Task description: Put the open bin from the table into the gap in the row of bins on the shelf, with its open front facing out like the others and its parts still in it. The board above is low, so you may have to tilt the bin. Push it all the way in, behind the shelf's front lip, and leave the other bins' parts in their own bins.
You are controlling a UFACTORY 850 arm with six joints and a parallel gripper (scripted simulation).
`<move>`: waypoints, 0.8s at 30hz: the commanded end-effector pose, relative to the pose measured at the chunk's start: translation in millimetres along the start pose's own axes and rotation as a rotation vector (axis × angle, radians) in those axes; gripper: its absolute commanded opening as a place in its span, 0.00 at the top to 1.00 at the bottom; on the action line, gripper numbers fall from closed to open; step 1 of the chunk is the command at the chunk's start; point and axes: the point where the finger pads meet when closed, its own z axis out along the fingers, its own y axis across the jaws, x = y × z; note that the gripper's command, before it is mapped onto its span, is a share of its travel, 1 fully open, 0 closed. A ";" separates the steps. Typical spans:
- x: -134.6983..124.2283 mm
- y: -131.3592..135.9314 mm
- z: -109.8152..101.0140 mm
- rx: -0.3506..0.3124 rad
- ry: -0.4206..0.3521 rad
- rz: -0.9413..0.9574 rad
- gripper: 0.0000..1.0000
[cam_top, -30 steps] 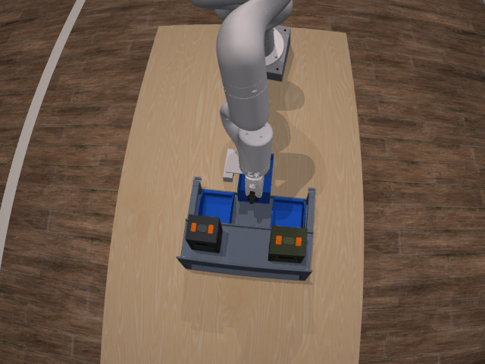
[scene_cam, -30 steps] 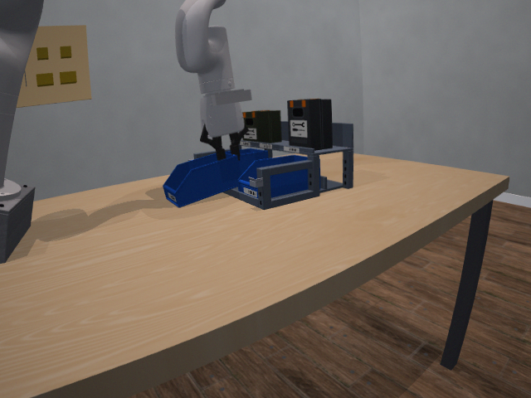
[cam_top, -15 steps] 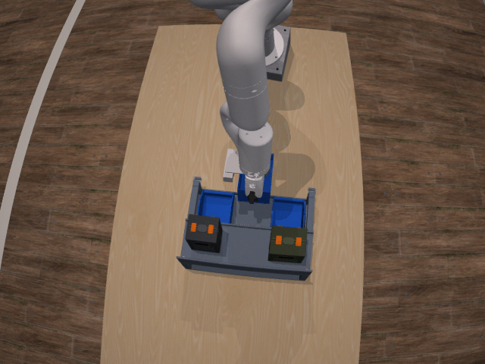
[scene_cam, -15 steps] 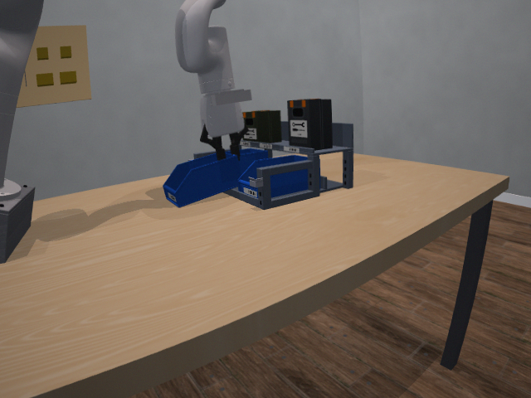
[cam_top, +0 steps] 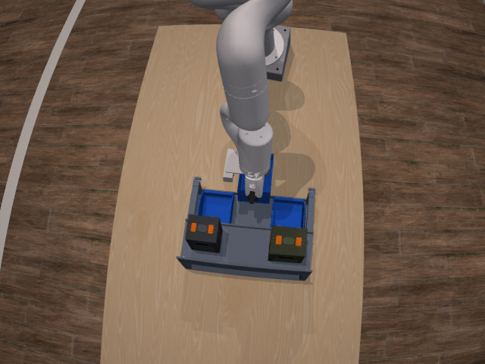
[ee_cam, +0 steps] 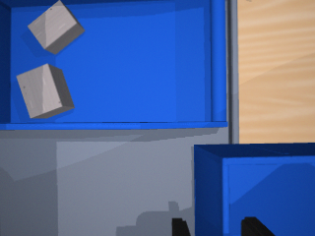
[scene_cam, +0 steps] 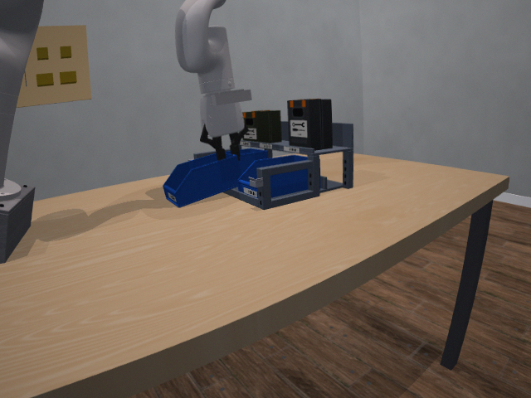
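The open bin (cam_top: 243, 192) (scene_cam: 197, 184) (ee_cam: 276, 197) is propped at a tilt, its front end down on the table and its rear end raised at the mouth of the gap (cam_top: 252, 215) (ee_cam: 113, 182), open front outward; it is not yet seated, and its parts cannot be seen. The gripper (cam_top: 251, 199) (scene_cam: 228, 157) (ee_cam: 217, 228) stands partly open, with its fingers on either side of the bin's rear wall and nothing clamped; a grip there is probably intended next

If the fingers are closed off-centre, the bin may be dragged askew; if it is lifted too steeply, its rear rim may be caught on the low board (cam_top: 246, 244) (scene_cam: 332, 149), or its parts spilled over the front. If it is pushed in crooked, the neighbouring bin (cam_top: 215, 207) (scene_cam: 289, 182) (ee_cam: 133, 64) may be jostled, and its two blocks (ee_cam: 55, 27) shifted; if the push is stopped short, the bin's front may be left perched on the front lip (scene_cam: 244, 199) (ee_cam: 233, 74)
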 end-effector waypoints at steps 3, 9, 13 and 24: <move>-0.1 -0.8 -0.4 0.002 0.000 0.000 0.66; 0.0 -2.0 -12.3 0.002 0.000 0.000 0.66; 0.1 -3.9 -30.3 0.002 0.000 0.000 0.66; 0.1 -3.9 -30.3 0.002 0.000 0.000 0.66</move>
